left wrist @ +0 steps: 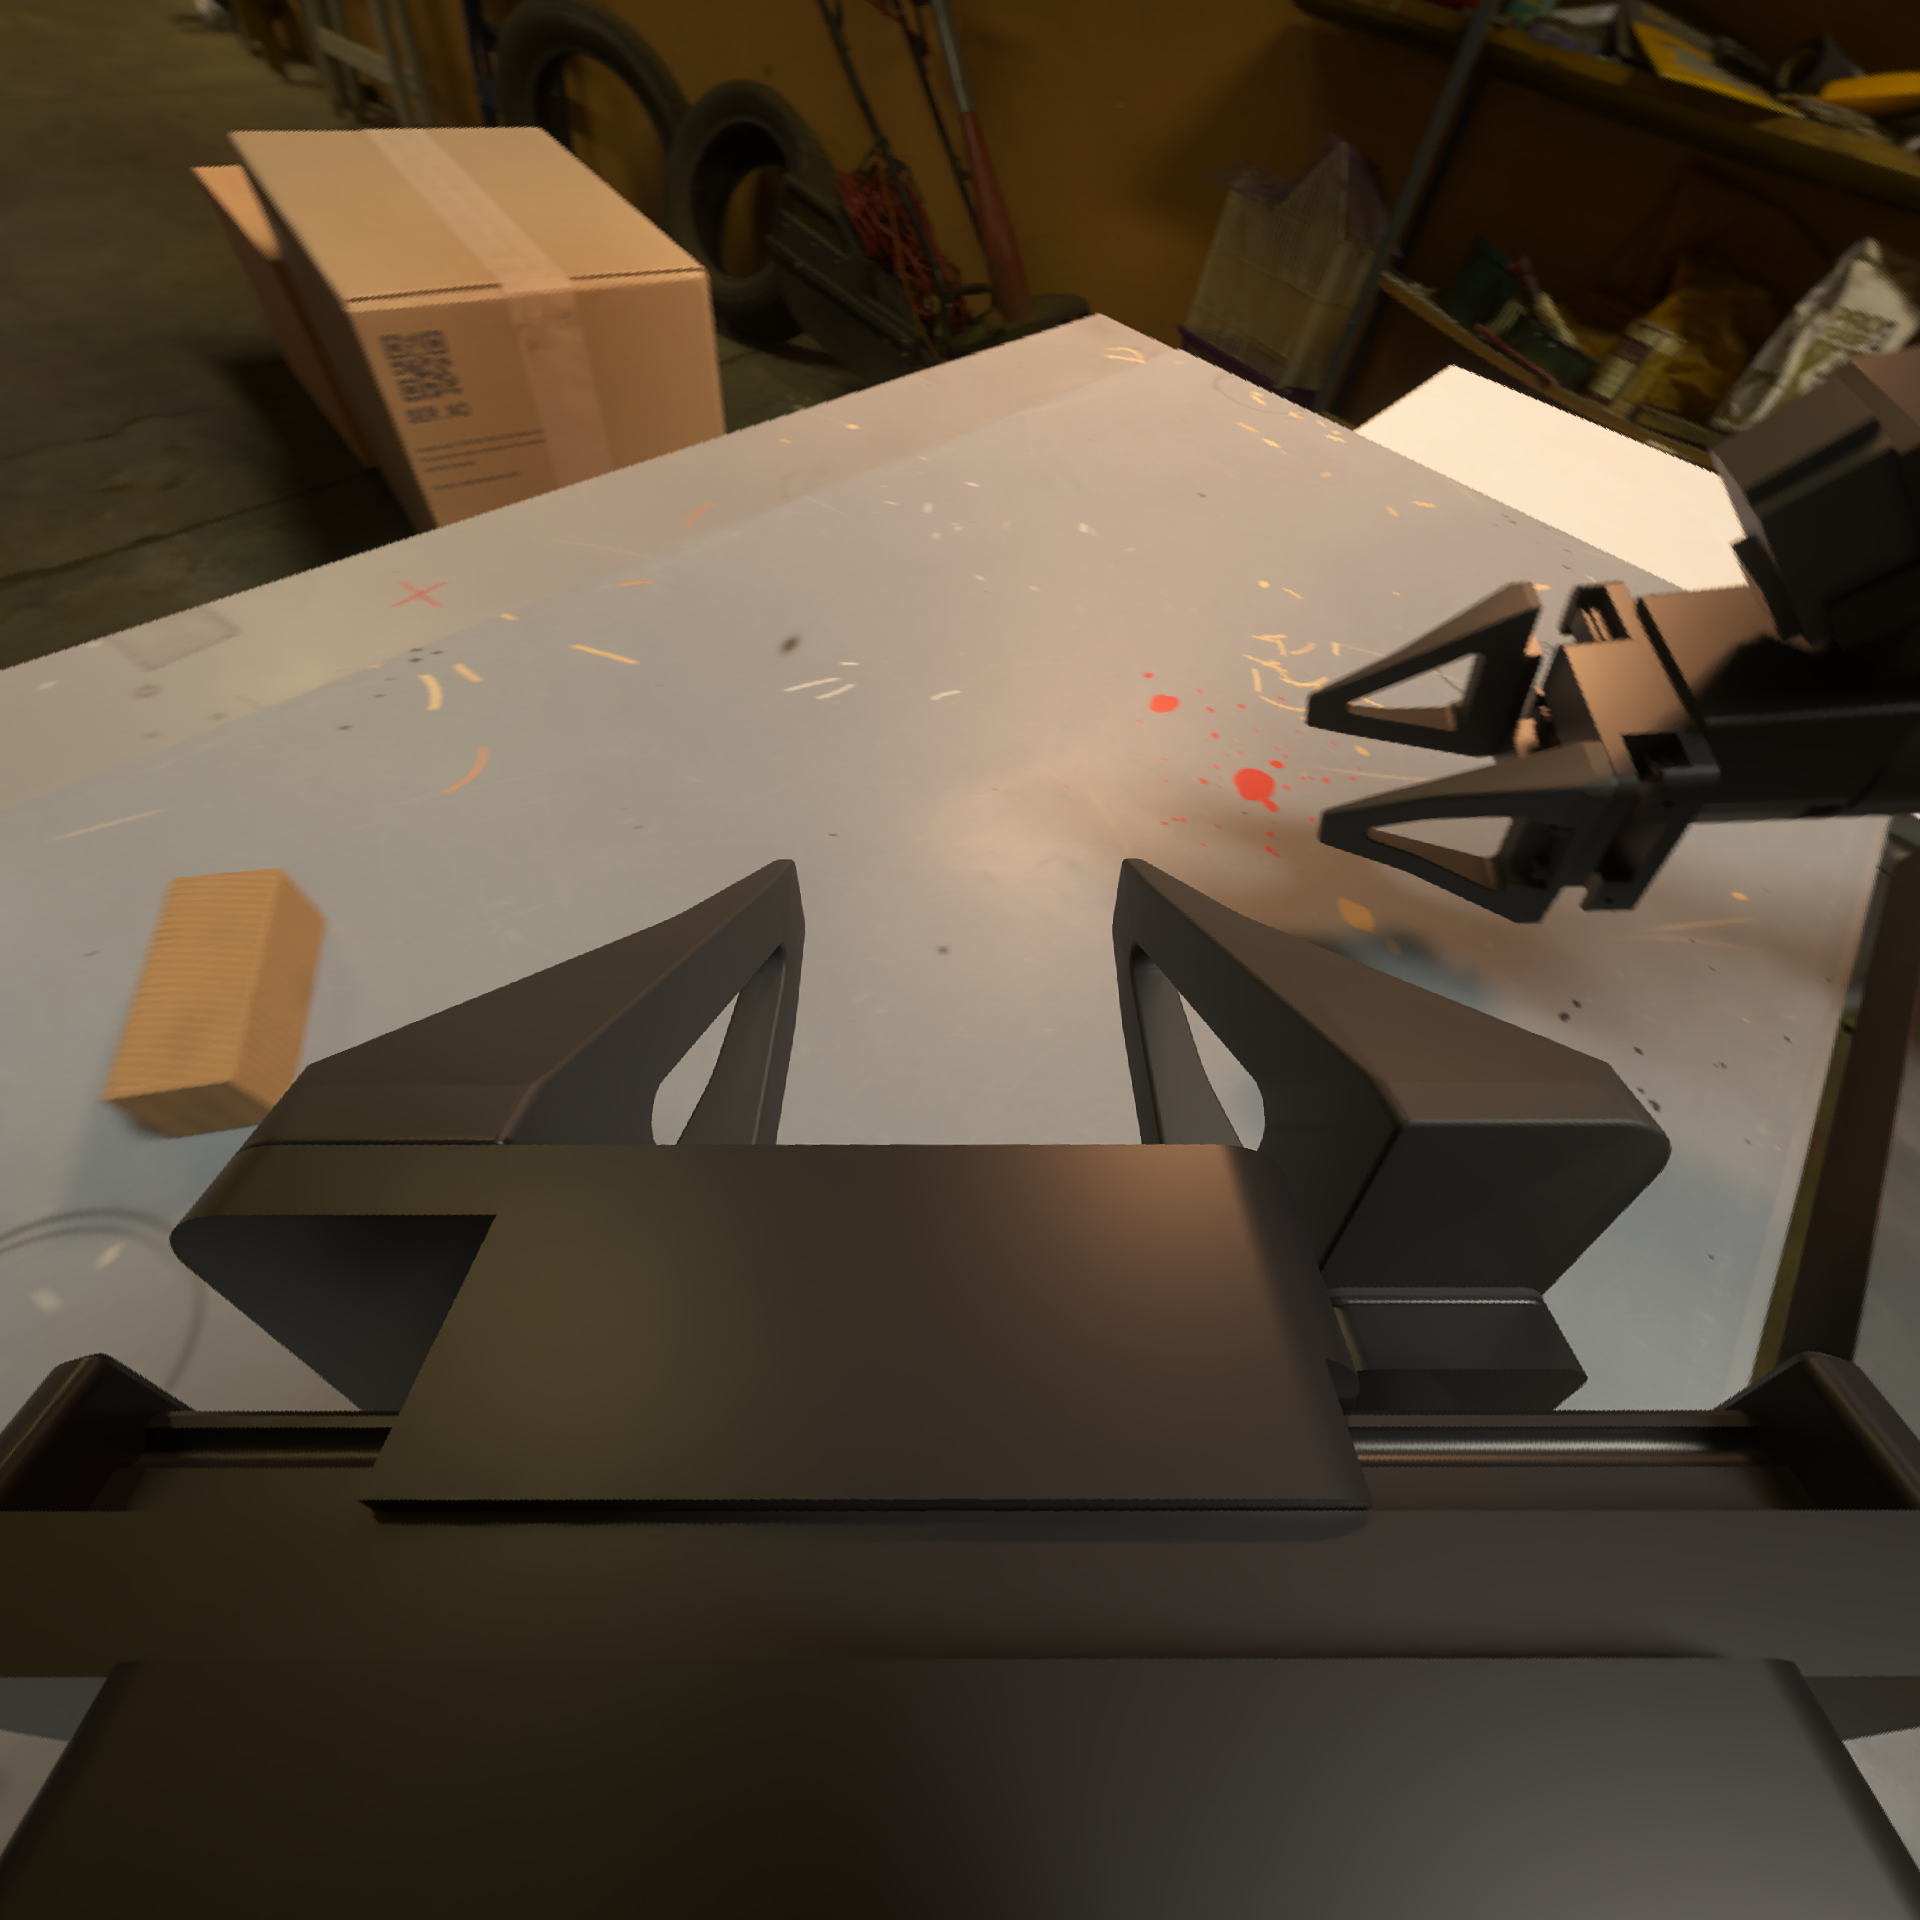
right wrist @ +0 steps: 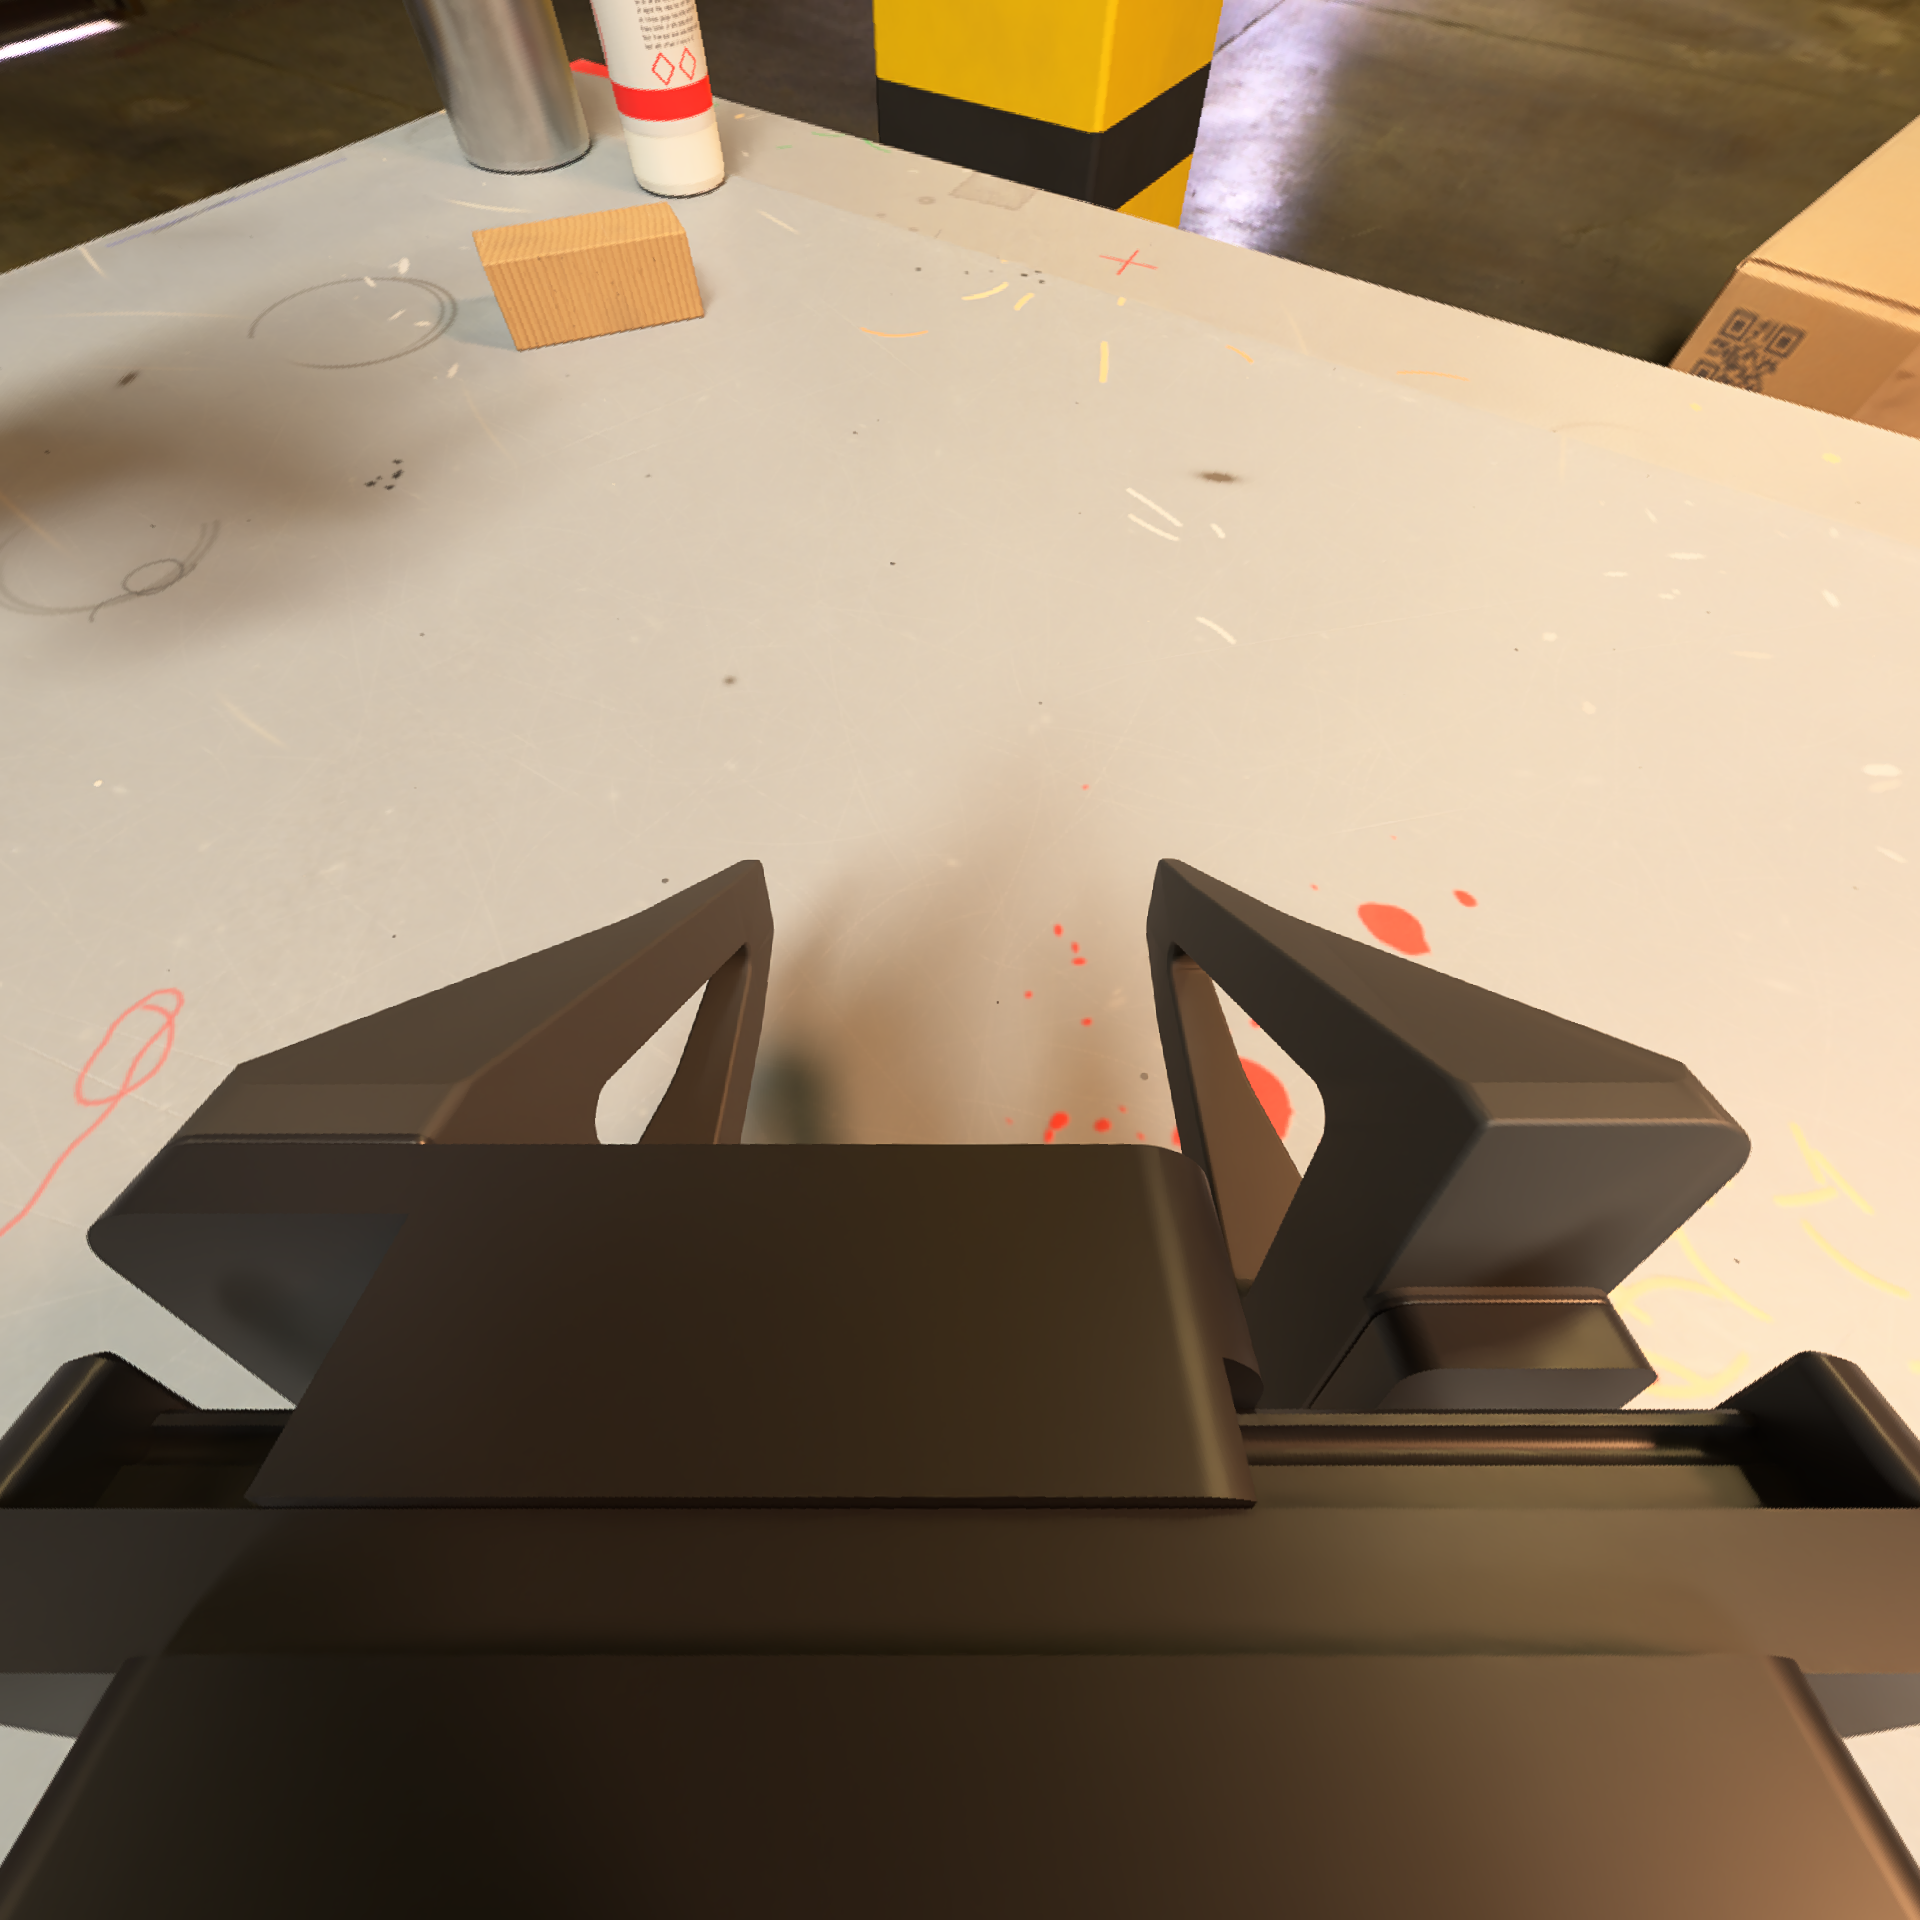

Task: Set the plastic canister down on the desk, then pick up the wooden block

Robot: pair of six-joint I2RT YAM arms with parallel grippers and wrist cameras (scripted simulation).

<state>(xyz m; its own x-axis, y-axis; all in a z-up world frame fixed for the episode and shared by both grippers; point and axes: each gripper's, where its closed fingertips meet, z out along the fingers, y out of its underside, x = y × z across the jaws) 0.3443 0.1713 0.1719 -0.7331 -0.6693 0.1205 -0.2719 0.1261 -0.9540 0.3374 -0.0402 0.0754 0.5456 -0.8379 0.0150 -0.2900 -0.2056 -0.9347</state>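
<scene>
The wooden block lies on the grey desk, to the left of my left gripper, which is open and empty above the desk. In the right wrist view the block lies far ahead to the left. Behind it stands a white plastic canister with a red band, upright on the desk. My right gripper is open and empty over red paint spots. It also shows in the left wrist view at the right, open.
A metal cylinder stands left of the canister. A yellow and black post rises beyond the desk's far edge. A cardboard box sits on the floor past the desk. A white sheet lies at the far right corner.
</scene>
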